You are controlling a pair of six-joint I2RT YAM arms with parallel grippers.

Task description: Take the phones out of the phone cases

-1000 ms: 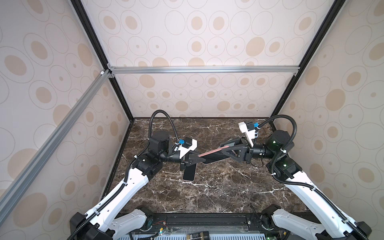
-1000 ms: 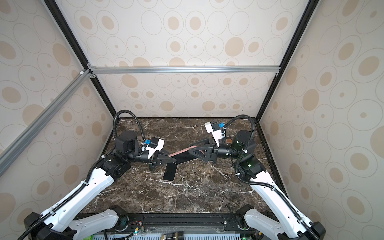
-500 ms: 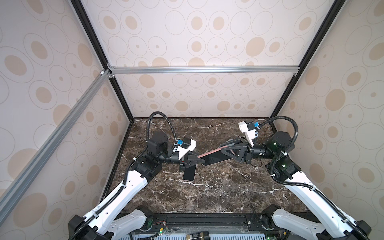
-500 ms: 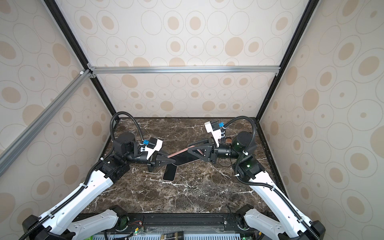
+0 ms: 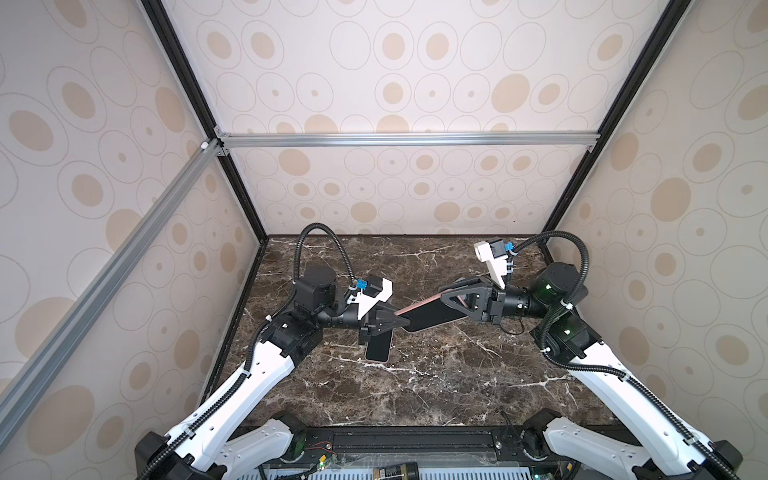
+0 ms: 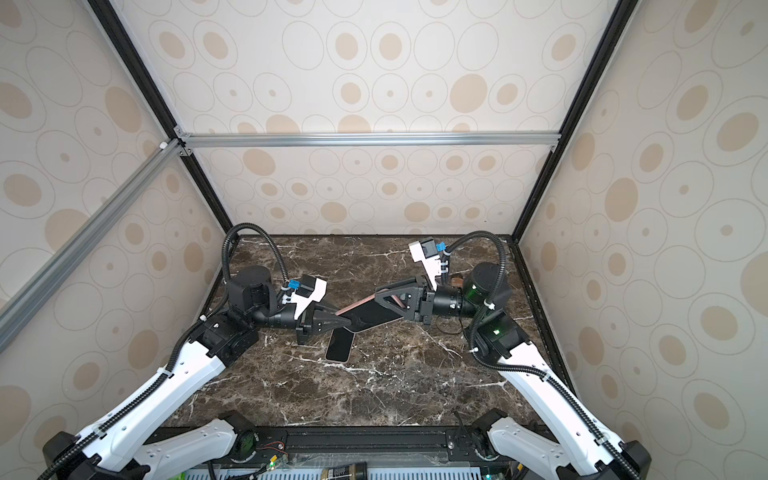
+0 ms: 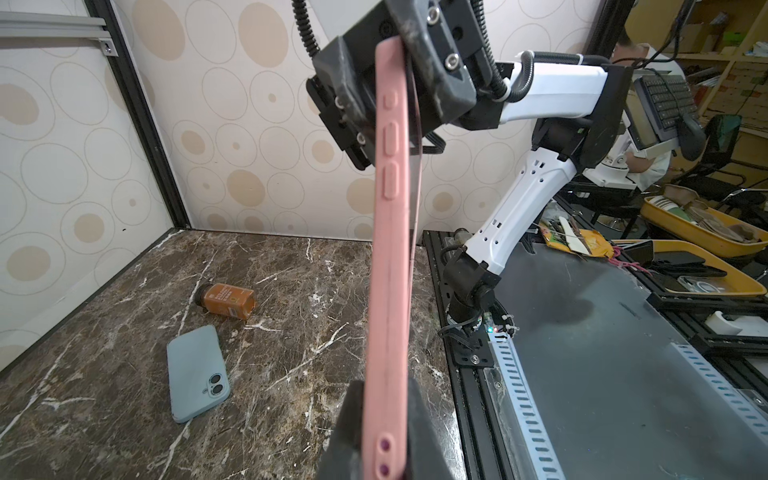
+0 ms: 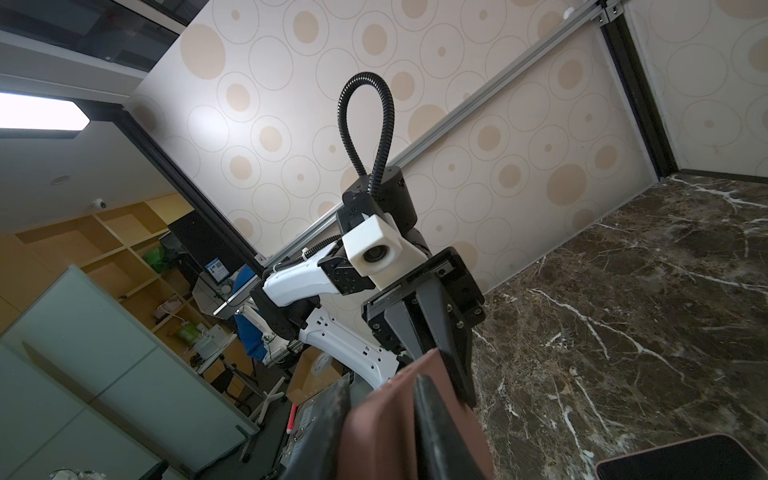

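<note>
Phone case (image 5: 424, 318), pink, is held clear above the table (image 5: 415, 395), clamped at one end by the left gripper (image 5: 402, 323) and at the other by the right gripper (image 5: 446, 302). A dark-screened phone (image 5: 378, 347) is seen flat on the table. If one grip is lost while the case is stretched, it could be flung onto the table and that phone struck.

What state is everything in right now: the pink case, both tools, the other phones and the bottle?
pink case: held in the air, phone not yet out
left tool: shut on pink case
right tool: shut on pink case
dark-screen phone: lying flat, screen up
blue-grey phone: lying flat, cameras up
brown bottle: on its side
</note>
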